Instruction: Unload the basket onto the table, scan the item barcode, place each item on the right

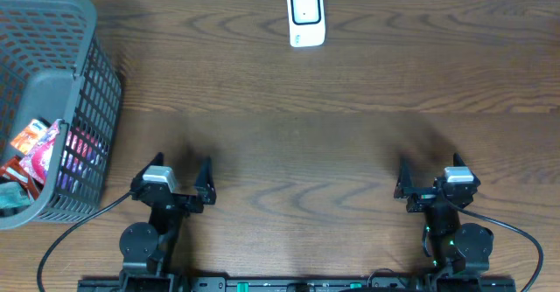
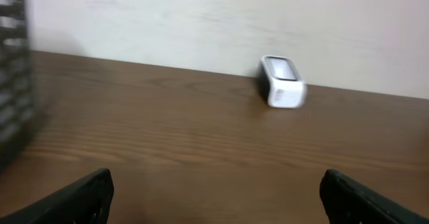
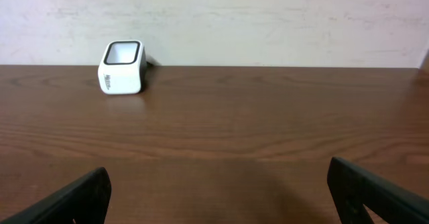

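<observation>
The white barcode scanner [image 1: 306, 17] stands at the far middle edge of the wooden table, its window facing up; it also shows as the scanner [image 2: 283, 82] and the scanner [image 3: 122, 66] by the wall in both wrist views. Red packaged items [image 1: 35, 148] lie inside the grey mesh basket [image 1: 91, 30] at the left. No barcode shows. My left gripper [image 1: 184, 163] [image 2: 216, 177] is open near the front edge, right of the basket, nothing between its fingers. My right gripper [image 1: 429, 163] [image 3: 218, 172] is open at the front right, also holding nothing.
The basket's dark wall [image 2: 12, 83] fills the left edge of the left wrist view. A pale wall rises just behind the scanner. Black cables trail from both arm bases along the front edge.
</observation>
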